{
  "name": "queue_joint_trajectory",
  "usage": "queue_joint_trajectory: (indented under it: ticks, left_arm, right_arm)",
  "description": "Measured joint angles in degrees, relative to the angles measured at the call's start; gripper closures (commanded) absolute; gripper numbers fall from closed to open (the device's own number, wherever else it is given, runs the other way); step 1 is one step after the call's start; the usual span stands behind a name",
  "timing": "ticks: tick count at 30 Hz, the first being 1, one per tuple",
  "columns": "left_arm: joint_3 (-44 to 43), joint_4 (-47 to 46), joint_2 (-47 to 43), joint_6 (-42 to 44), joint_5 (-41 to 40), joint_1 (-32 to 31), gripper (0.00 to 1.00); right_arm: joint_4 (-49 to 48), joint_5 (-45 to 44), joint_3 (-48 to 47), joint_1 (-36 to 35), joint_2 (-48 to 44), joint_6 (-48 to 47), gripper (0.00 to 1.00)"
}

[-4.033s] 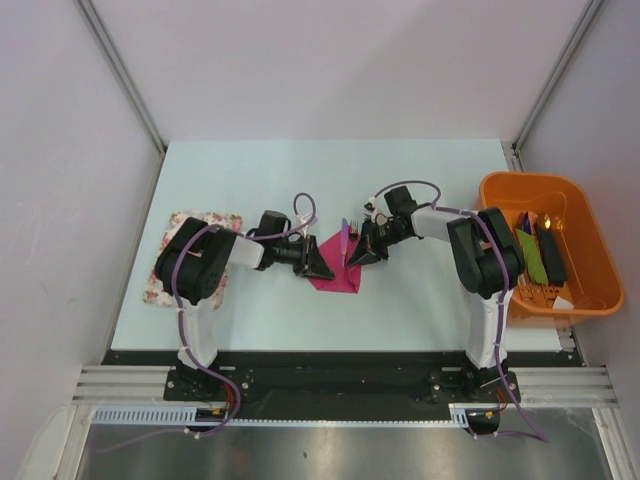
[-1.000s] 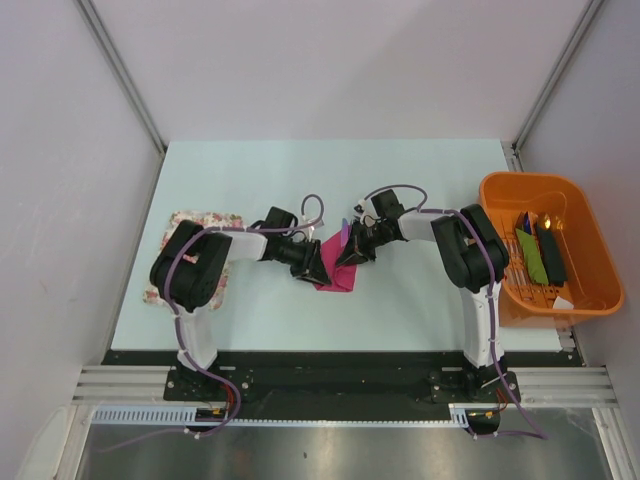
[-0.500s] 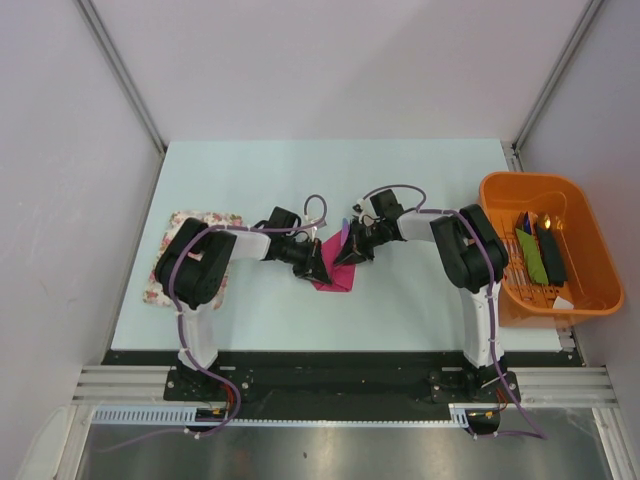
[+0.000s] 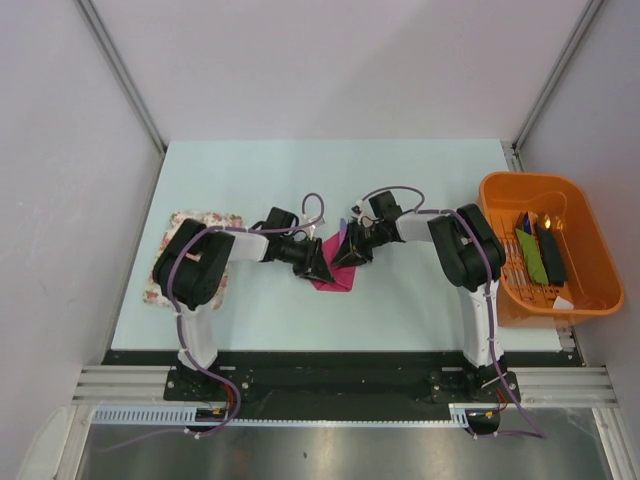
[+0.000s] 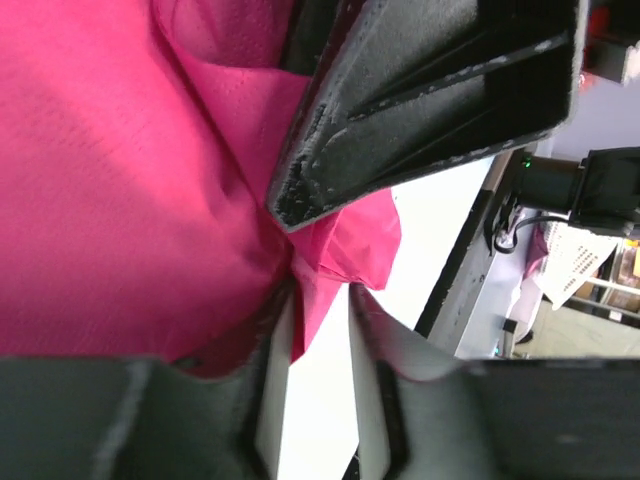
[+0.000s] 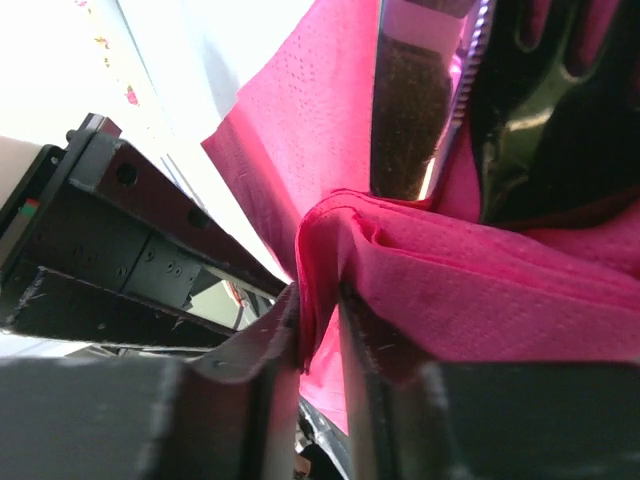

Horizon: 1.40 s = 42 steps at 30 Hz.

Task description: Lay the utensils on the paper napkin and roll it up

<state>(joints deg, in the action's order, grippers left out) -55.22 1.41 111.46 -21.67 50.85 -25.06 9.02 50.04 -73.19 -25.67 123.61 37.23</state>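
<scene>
Thin magenta-pink paper napkin [image 4: 335,272] sits centre of counter [image 4: 420,180], partly wrapping purple stick-like utensil [image 4: 344,232]. The left claw [image 5: 320,330] stands slightly apart around its edge. The right claw [image 6: 318,340] is slightly open around a fold. Roll evenly, keep utensil tucked.

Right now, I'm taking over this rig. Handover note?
Left gripper: jaws slightly parted, an edge of the paper napkin in the gap.
Right gripper: a napkin fold fills its gap; grip unclear.
Utensils: on the napkin, partly under a fold.
Done: utensils placed, first fold made.
Left: finish rolling it up.
</scene>
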Motion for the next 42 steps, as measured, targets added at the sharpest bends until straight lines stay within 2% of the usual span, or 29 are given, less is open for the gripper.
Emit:
queue_joint_trajectory:
  ticks: [3, 7, 10, 11, 15, 17, 25, 33, 42]
  left_arm:
    - [2.62, -2.69, -2.12, -1.40, 0.59, 1.68, 0.57]
    - [5.25, -4.48, -6.36, -2.91, 0.79, 5.22, 0.54]
    - [5.90, -7.15, -8.85, -4.46, 1.05, 6.95, 0.55]
    - [6.05, -7.93, -9.29, -4.94, 1.07, 7.13, 0.55]
    - [7.56, -12.26, -11.39, -6.58, 1.03, 7.02, 0.59]
    - [7.91, -14.36, -11.65, -8.00, 0.92, 6.91, 0.62]
    - [7.56, -23.65, -9.25, -17.66, -0.63, 6.88, 0.62]
    - [0.79, -17.29, -4.44, -17.07, -2.78, 5.20, 0.70]
    - [-0.68, -13.55, -1.31, -16.41, -2.75, 2.64, 0.80]
  right_arm:
    - [-0.74, 1.18, -0.15, 0.00, 0.02, 0.20, 0.47]
    - [-1.68, 3.10, -0.46, -0.04, -0.02, 0.24, 0.36]
    - [-2.16, 4.04, -0.57, -0.04, -0.20, 0.31, 0.36]
    - [-2.21, 4.04, -0.57, -0.07, -0.22, 0.28, 0.37]
    - [-2.21, 3.50, -0.55, -0.11, -0.22, 0.24, 0.57]
    - [-1.86, 2.75, -0.35, -0.11, -0.17, 0.20, 0.61]
    - [-1.40, 1.42, -0.31, -0.11, -0.17, -0.26, 0.64]
    - [-0.74, 0.76, -0.31, -0.11, -0.17, -1.27, 0.69]
    - [-0.15, -0.07, -0.31, -0.11, -0.17, -1.31, 0.71]
